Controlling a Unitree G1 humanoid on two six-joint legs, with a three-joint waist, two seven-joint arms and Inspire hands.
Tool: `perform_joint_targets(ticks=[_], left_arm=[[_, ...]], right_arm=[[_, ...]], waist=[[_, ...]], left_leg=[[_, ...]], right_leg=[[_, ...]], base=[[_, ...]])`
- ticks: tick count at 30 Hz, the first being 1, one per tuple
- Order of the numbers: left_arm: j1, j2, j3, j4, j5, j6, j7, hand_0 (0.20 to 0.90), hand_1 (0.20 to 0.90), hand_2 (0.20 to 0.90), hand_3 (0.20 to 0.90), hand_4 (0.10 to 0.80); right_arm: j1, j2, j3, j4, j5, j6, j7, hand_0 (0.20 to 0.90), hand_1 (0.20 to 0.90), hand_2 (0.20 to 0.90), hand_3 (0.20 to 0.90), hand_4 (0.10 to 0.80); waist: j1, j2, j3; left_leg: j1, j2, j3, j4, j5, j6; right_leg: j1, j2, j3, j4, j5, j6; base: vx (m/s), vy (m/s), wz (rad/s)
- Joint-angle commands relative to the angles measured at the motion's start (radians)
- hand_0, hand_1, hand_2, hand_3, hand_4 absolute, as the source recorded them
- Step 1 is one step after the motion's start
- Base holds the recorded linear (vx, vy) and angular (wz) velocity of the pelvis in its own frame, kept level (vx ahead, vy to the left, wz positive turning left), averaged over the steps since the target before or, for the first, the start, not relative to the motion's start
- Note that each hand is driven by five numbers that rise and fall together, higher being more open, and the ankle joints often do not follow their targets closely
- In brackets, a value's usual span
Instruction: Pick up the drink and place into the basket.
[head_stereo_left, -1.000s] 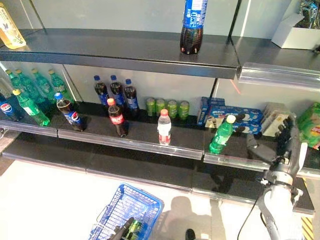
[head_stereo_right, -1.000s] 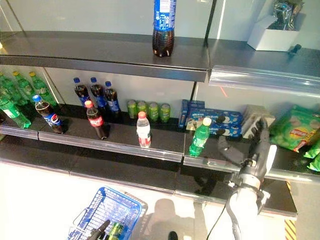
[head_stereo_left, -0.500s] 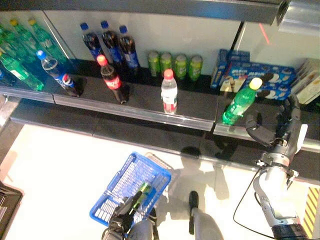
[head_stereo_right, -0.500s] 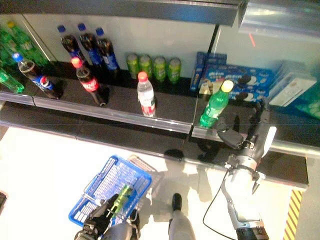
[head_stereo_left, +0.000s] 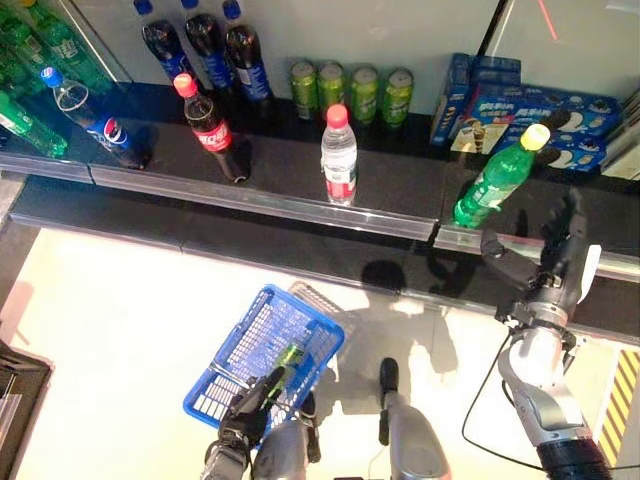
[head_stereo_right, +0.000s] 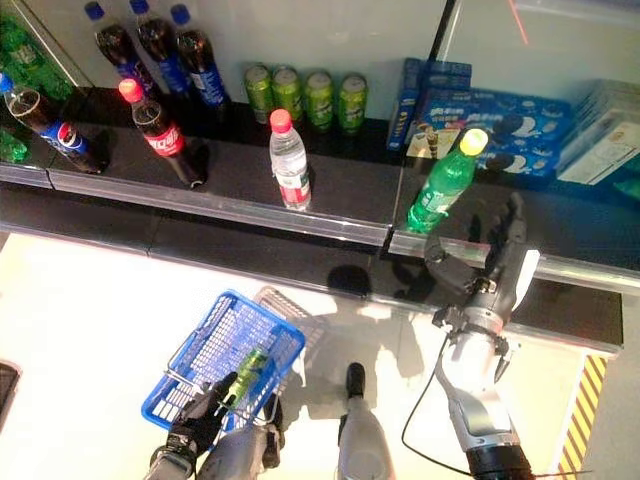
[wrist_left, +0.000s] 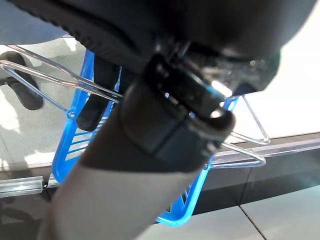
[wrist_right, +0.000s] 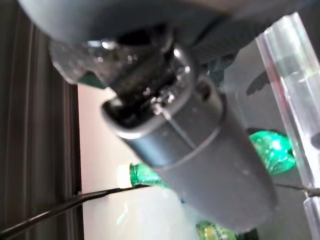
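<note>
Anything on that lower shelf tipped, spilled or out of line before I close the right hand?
Nothing spilled or damaged. The green bottle with the yellow cap leans in the head views, as do the cola bottles, so I cannot tell if it tilts. It stands at the shelf's front rail, left of the open right hand.

The right hand is reaching upward on its silver-grey arm, with fingers extending straight and the thumb spreading out to the side, gripping nothing. The left hand is hanging low and near the body, its dark fingers curling around a metal handle.
</note>
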Motion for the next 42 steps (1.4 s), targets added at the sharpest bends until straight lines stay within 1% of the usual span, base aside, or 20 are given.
perform_joint_targets(ticks=[1, 2, 5, 10, 17, 23, 27, 35, 36, 37, 42], left_arm=[[0.053, 0.040, -0.031, -0.073, -0.035, -0.013, -0.082, 0.300, 0.300, 0.300, 0.200, 0.100], [0.051, 0.042, -0.032, -0.073, -0.037, -0.013, -0.081, 0.300, 0.300, 0.300, 0.200, 0.100], [0.018, 0.058, -0.037, -0.073, -0.046, -0.003, -0.073, 0.300, 0.300, 0.300, 0.200, 0.100], [-0.023, 0.073, -0.051, -0.080, -0.064, -0.004, -0.069, 0.300, 0.300, 0.300, 0.200, 0.100], [-0.067, 0.083, -0.063, -0.096, -0.081, -0.007, -0.066, 0.300, 0.300, 0.300, 0.200, 0.100], [-0.083, 0.082, -0.073, -0.116, -0.093, -0.015, -0.068, 0.300, 0.300, 0.300, 0.200, 0.100], [-0.095, 0.088, -0.080, -0.114, -0.099, -0.009, -0.062, 0.300, 0.300, 0.300, 0.200, 0.100], [-0.086, 0.099, -0.085, -0.111, -0.103, 0.000, -0.078, 0.300, 0.300, 0.300, 0.200, 0.100], [-0.085, 0.096, -0.088, -0.111, -0.105, -0.001, -0.084, 0.300, 0.300, 0.300, 0.200, 0.100], [-0.084, 0.095, -0.089, -0.111, -0.104, -0.001, -0.086, 0.300, 0.300, 0.300, 0.200, 0.100], [-0.081, 0.095, -0.089, -0.110, -0.101, 0.009, -0.098, 0.300, 0.300, 0.300, 0.200, 0.100]], right_arm=[[-0.184, -0.081, -0.003, -0.037, -0.030, -0.069, -0.061, 0.900, 0.900, 0.900, 0.900, 0.800], [-0.195, -0.081, -0.001, -0.032, -0.029, -0.067, -0.063, 0.900, 0.900, 0.900, 0.900, 0.800], [-0.296, -0.079, 0.014, 0.015, -0.031, -0.051, -0.093, 0.900, 0.900, 0.900, 0.900, 0.800], [-0.405, -0.104, 0.022, 0.076, 0.017, -0.042, -0.107, 0.900, 0.900, 0.900, 0.900, 0.800], [-0.502, -0.122, 0.027, 0.125, 0.038, -0.041, -0.136, 0.900, 0.900, 0.900, 0.900, 0.800], [-0.569, -0.136, 0.017, 0.173, 0.051, -0.042, -0.154, 0.900, 0.900, 0.900, 0.900, 0.800], [-0.638, -0.164, 0.018, 0.229, 0.066, -0.037, -0.172, 0.900, 0.900, 0.900, 0.900, 0.800], [-0.715, -0.204, 0.011, 0.276, 0.091, -0.041, -0.193, 0.900, 0.900, 0.900, 0.900, 0.800], [-0.726, -0.208, 0.008, 0.285, 0.090, -0.044, -0.193, 0.460, 0.460, 0.460, 0.387, 0.287], [-0.731, -0.213, 0.005, 0.290, 0.091, -0.044, -0.192, 0.300, 0.300, 0.300, 0.200, 0.100], [-0.740, -0.228, -0.004, 0.309, 0.096, -0.046, -0.197, 0.300, 0.300, 0.300, 0.200, 0.100]], waist=[[0.027, -0.013, -0.026], [0.028, -0.013, -0.023], [0.039, -0.009, 0.006], [0.055, -0.004, 0.045], [0.064, 0.002, 0.083], [0.071, 0.009, 0.083], [0.079, 0.017, 0.083], [0.090, 0.027, 0.083], [0.091, 0.028, 0.083], [0.092, 0.029, 0.083], [0.094, 0.034, 0.083]], left_leg=[[-0.150, 0.007, -0.077, 0.220, -0.024, 0.004], [-0.153, 0.007, -0.079, 0.223, -0.024, 0.004], [-0.191, 0.006, -0.093, 0.241, -0.019, 0.003], [-0.235, 0.005, -0.108, 0.255, -0.011, 0.006], [-0.277, -0.002, -0.119, 0.258, 0.004, 0.010], [-0.311, -0.008, -0.125, 0.249, 0.015, 0.012], [-0.318, -0.013, -0.128, 0.239, 0.022, 0.012], [-0.333, -0.020, -0.130, 0.237, 0.023, 0.013], [-0.336, -0.023, -0.131, 0.239, 0.022, 0.014], [-0.337, -0.024, -0.131, 0.242, 0.021, 0.014], [-0.327, -0.028, -0.126, 0.243, 0.019, 0.016]], right_leg=[[-0.001, -0.045, -0.027, 0.169, -0.140, 0.013], [-0.003, -0.045, -0.028, 0.171, -0.140, 0.012], [-0.029, -0.043, -0.033, 0.184, -0.141, 0.006], [-0.066, -0.037, -0.041, 0.201, -0.142, 0.000], [-0.111, -0.032, -0.046, 0.219, -0.139, -0.005], [-0.149, -0.028, -0.051, 0.227, -0.137, -0.009], [-0.160, -0.030, -0.058, 0.232, -0.138, -0.011], [-0.182, -0.035, -0.065, 0.246, -0.143, -0.014], [-0.189, -0.035, -0.065, 0.253, -0.145, -0.015], [-0.190, -0.035, -0.065, 0.257, -0.148, -0.017], [-0.185, -0.037, -0.068, 0.271, -0.158, -0.022]], base=[[-0.055, -0.042, 0.07], [-0.054, -0.037, 0.08], [-0.077, -0.038, 0.08], [-0.066, -0.026, 0.01], [-0.046, -0.015, 0.07], [0.000, 0.000, 0.00], [0.000, 0.000, 0.00], [0.000, 0.000, 0.00], [0.000, 0.000, 0.00], [0.000, 0.000, 0.00], [0.000, 0.000, 0.00]])
